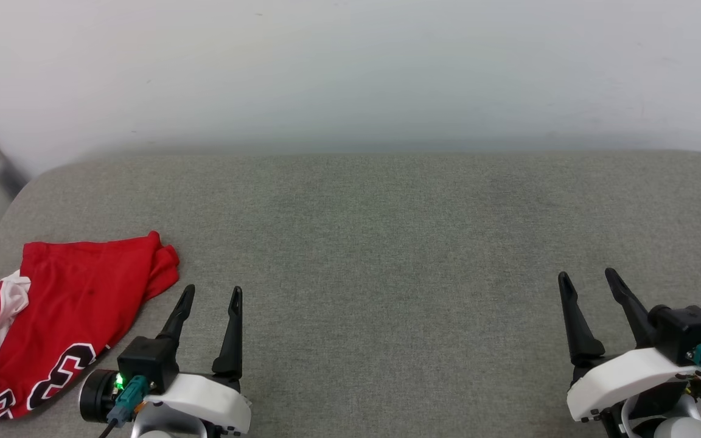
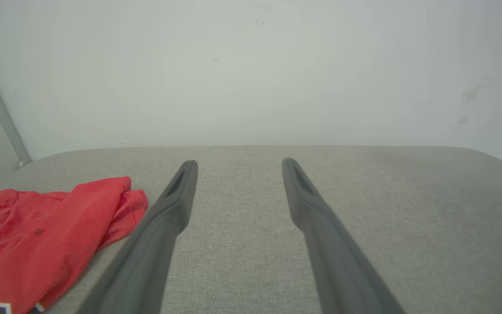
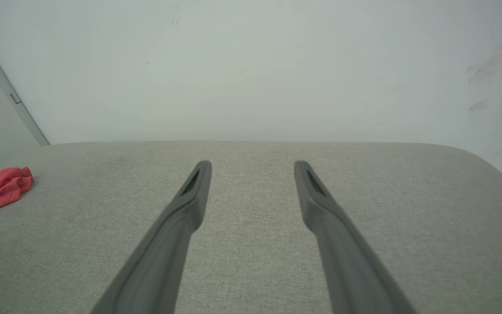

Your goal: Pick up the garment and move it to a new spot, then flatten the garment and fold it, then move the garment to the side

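step: pick-up, not yet started | garment (image 1: 64, 316) lay crumpled near-left on grey padded worktop (image 1: 387, 243), just left of left gripper (image 1: 212, 291) | fingers on both were spread, empty; right gripper (image 1: 586, 275) well apart, near-right | next: probably left reach, pinch fabric edge

The red shirt (image 1: 64, 316) runs off the head view's left edge, and its black lettering (image 1: 61, 371), creased and partly cropped, cannot be read in full.
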